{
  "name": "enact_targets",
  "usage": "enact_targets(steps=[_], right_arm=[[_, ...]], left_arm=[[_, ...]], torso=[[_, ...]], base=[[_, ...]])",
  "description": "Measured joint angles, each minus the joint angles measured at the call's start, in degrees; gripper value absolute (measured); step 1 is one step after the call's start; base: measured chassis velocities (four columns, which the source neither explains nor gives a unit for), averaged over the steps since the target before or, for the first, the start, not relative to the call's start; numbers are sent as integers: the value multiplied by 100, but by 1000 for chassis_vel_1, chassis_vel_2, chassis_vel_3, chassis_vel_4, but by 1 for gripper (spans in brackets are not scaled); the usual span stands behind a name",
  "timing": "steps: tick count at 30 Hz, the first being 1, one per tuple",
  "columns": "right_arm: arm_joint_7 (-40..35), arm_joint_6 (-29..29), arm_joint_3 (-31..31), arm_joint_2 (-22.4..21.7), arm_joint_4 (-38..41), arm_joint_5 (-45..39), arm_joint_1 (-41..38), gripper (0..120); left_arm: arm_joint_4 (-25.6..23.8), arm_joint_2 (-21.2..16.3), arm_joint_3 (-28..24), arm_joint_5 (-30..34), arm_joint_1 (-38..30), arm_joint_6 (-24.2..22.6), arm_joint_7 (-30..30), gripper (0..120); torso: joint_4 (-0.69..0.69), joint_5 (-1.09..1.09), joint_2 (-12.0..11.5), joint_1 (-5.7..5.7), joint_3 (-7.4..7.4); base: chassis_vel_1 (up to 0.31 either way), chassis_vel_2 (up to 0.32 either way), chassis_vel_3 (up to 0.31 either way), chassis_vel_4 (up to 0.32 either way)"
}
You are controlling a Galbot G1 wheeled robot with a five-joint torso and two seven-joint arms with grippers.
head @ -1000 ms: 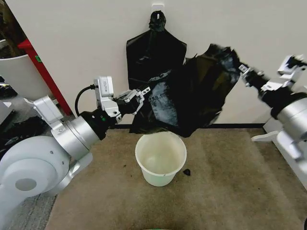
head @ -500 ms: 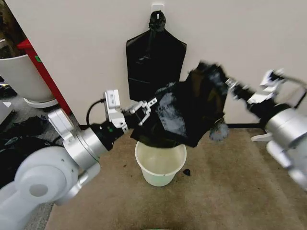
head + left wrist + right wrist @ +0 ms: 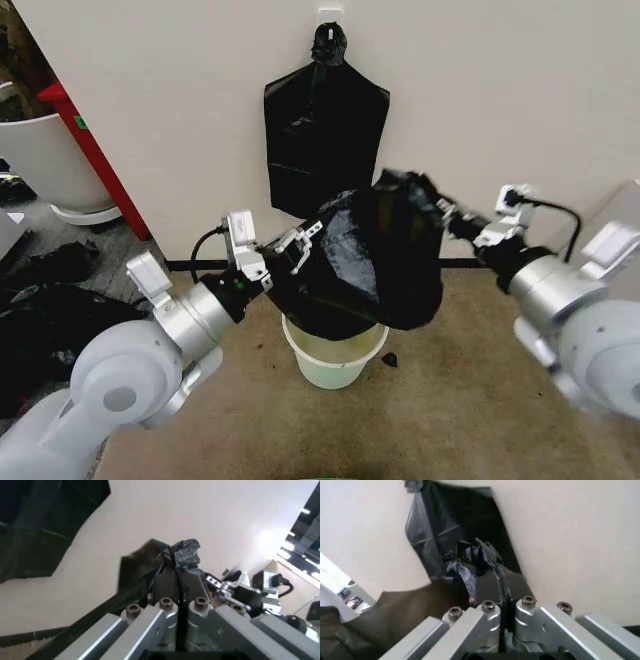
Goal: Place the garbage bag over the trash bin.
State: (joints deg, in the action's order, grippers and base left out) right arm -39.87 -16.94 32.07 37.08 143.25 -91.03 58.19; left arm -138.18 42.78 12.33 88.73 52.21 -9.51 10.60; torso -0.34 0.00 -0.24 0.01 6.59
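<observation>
Both grippers were clamped on the bag (image 3: 375,255): left gripper (image 3: 300,240) and right gripper (image 3: 441,213) pinched opposite edges, stretching it over the bin (image 3: 331,361).

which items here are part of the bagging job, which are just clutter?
Job:
garbage bag, pinched by left gripper and right gripper
trash bin under it

Clutter:
bunch of black bags hanging on the wall
large white tub
black plastic heap on the floor
</observation>
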Motion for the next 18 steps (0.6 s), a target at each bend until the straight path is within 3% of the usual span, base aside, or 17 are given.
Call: enact_targets(steps=[6, 18], right_arm=[[-18, 11, 205, -23, 0, -125, 103, 0], [-14, 129, -992, 572, -2, 667, 272, 0]], left_arm=[[227, 145, 4, 225, -216, 15, 10, 0], [983, 390, 205, -550, 603, 181, -317, 0]], torso=[[-1, 1, 0, 0, 0], [0, 0, 0, 0, 0]], base=[[0, 0, 0, 0], [0, 0, 0, 0]])
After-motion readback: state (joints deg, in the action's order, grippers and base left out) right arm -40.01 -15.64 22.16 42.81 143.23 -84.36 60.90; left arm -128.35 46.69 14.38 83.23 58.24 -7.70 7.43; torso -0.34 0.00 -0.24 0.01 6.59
